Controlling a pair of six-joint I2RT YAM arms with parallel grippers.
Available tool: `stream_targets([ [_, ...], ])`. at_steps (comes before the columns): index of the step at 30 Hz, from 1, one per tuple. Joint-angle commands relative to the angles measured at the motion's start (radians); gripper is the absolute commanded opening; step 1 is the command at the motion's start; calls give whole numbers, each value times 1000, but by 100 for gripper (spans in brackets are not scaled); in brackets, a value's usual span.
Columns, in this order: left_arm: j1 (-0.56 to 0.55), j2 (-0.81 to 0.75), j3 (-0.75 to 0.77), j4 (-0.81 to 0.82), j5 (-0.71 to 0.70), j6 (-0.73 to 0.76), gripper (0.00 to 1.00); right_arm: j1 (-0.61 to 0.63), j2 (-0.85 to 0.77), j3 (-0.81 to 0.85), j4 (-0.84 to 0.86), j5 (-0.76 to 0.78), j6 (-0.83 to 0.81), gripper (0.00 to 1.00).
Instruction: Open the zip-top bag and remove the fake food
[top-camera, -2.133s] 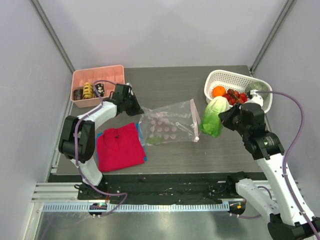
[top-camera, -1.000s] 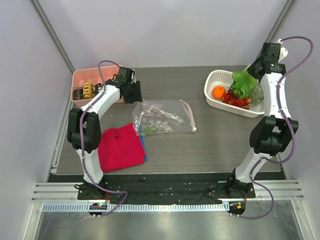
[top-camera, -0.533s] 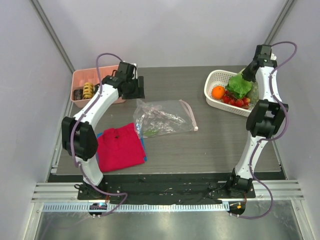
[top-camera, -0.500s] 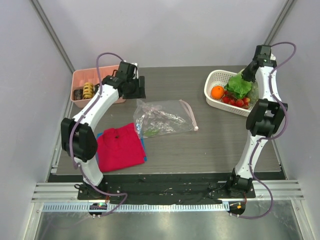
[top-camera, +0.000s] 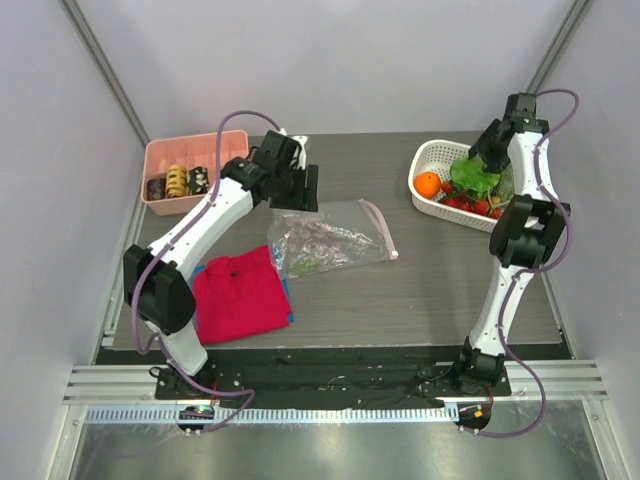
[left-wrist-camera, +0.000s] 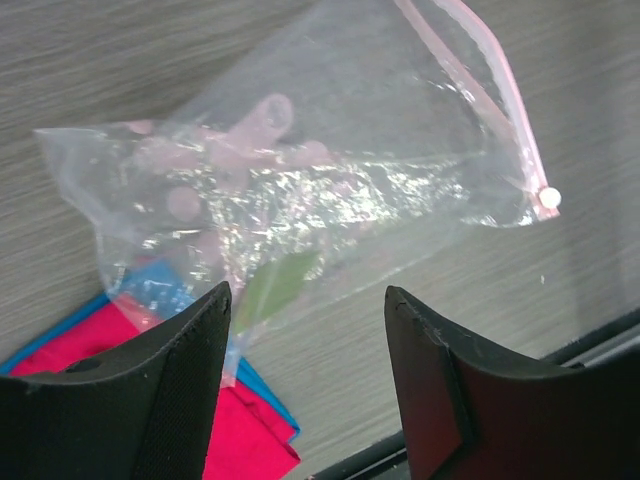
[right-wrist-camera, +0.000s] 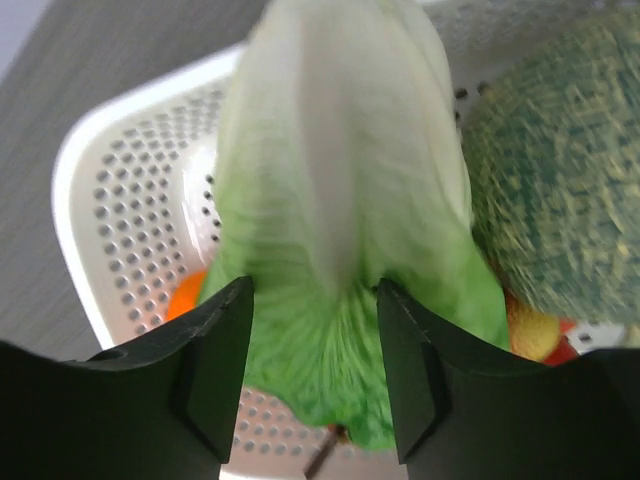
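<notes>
The zip-top bag lies crumpled mid-table, its pale zip strip on the right and a green piece showing inside. My left gripper hovers open over the bag's far left edge; in its wrist view the bag and the green piece lie beyond the empty gripper. My right gripper stands open over the white basket. The leafy green lettuce sits blurred just beyond the right gripper. In the basket are the lettuce, an orange ball and red berries.
A pink tray of small rolls stands at the back left. A red cloth over a blue one lies front left, touching the bag's corner. A round, rough green fruit fills the basket's right side.
The right gripper has opened and let the lettuce go into the basket. The left arm has swung right, from the bag's far left corner up to over its far edge.
</notes>
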Motion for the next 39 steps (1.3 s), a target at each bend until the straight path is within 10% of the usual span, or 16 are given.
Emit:
stream_targets([
  [1,-35,-13,7,-21,49,2,62,-1,-173,-101,-95,70,-63,59],
  [27,-38,199,-66,-2,14,19,57,412,-932,-863,-39,-57,-57,67],
  [39,3,510,377,-83,-206,65,59,412,-1037,-1024,3,-214,32,74],
])
